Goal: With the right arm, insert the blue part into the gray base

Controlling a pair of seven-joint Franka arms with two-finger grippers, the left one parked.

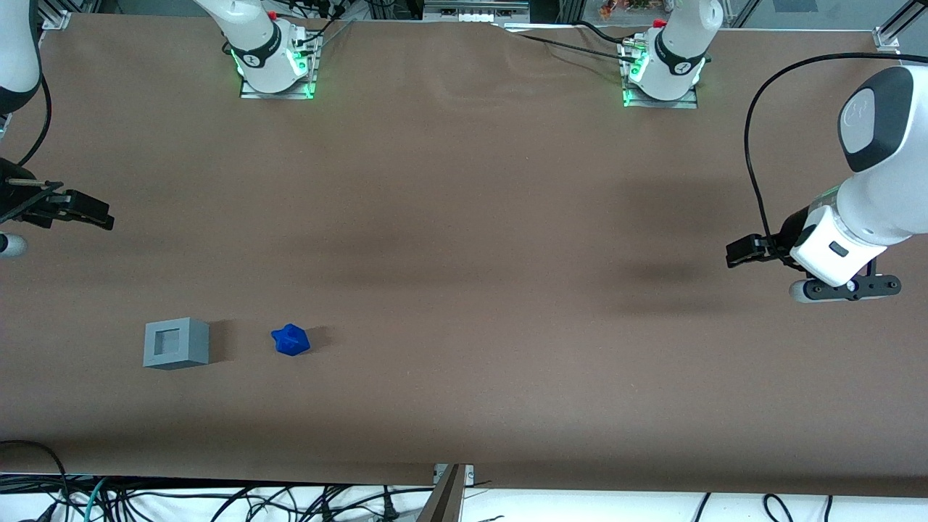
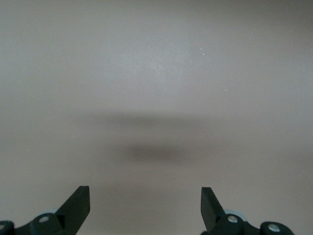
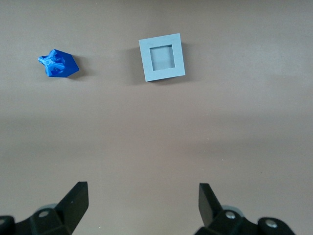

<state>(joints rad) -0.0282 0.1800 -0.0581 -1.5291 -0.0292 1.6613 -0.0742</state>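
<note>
**What the frames cut off or hide**

In the front view the right arm (image 1: pixel 16 51) runs out of the frame at the working arm's end of the table. Only a white segment, a cable loop and the black gripper (image 1: pixel 101 217) show, hovering over the table at mid-height of the frame. From the wrist camera the gripper (image 3: pixel 143 200) shows just two spread fingertips (image 3: pixel 77 198). The frame edge cuts off its body.

The blue part (image 1: pixel 291 339) is too small in the front view for its stub to be made out, and its underside is hidden. The gray base (image 1: pixel 176 343) hides its faces turned away from the camera.
</note>
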